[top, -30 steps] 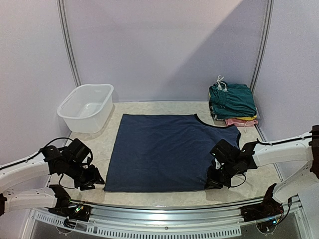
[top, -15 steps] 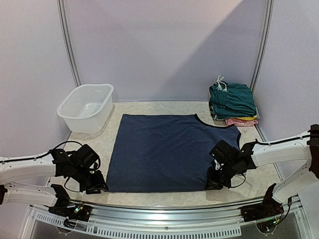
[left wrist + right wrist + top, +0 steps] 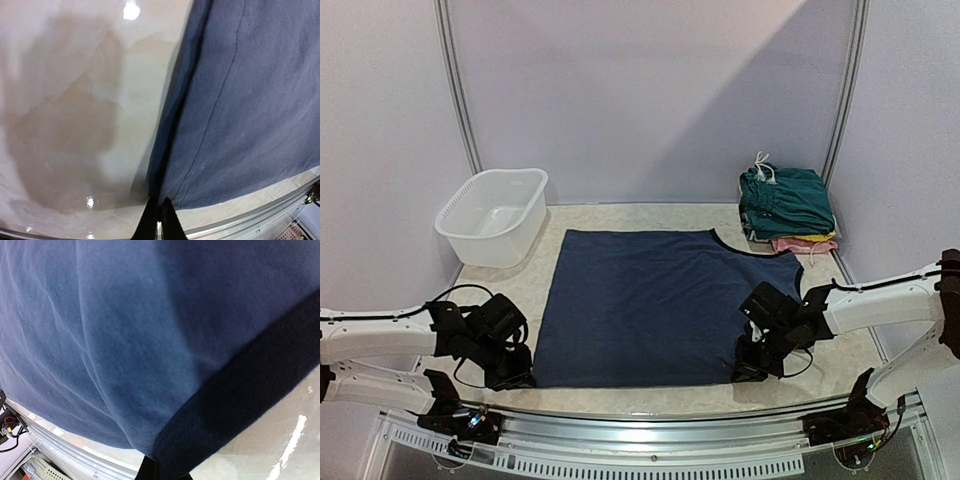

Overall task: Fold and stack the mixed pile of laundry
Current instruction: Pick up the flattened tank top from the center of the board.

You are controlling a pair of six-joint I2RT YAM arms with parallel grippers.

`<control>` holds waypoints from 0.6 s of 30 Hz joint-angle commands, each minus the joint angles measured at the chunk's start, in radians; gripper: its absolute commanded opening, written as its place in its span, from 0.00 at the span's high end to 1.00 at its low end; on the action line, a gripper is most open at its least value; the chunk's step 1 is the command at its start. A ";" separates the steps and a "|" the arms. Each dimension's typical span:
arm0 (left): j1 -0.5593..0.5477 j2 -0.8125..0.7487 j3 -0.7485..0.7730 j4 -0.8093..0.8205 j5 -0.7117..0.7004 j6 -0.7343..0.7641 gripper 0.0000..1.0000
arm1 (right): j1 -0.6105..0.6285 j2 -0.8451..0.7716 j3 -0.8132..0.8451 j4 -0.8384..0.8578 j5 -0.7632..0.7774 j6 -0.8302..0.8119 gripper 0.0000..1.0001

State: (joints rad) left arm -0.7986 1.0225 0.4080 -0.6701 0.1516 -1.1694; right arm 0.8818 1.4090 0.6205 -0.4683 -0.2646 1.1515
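Note:
A navy T-shirt [image 3: 650,300] lies spread flat in the middle of the table, plain side up. My left gripper [image 3: 523,379] sits at its near left corner, and in the left wrist view the gripper [image 3: 159,220] is shut with the shirt [image 3: 240,100] hem pinched between its tips. At the near right corner my right gripper [image 3: 748,368] is shut on the shirt [image 3: 150,340], whose cloth drapes over the fingers and hides most of them. Dark teal shorts [image 3: 788,198] with a white drawstring top a folded stack at the back right.
A white plastic tub [image 3: 492,215] stands at the back left of the table. Under the shorts lie pink and yellow folded pieces [image 3: 805,243]. A metal rail [image 3: 650,425] runs along the near table edge, just in front of both grippers.
My left gripper has slid right to the shirt's near left corner and closed on it. The right gripper has stayed shut at the near right corner.

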 commanded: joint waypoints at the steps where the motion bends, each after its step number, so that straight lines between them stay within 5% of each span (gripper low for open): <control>1: -0.024 -0.021 0.026 -0.018 -0.038 -0.019 1.00 | 0.004 -0.018 0.016 -0.059 0.020 -0.019 1.00; 18: -0.036 -0.081 0.179 -0.205 -0.052 -0.059 1.00 | 0.004 -0.043 0.236 -0.405 0.071 -0.094 1.00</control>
State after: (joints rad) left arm -0.8165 0.9405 0.5339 -0.8124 0.1219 -1.2144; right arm 0.8818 1.3586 0.7883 -0.7345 -0.2386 1.0889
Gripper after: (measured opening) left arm 0.007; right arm 0.030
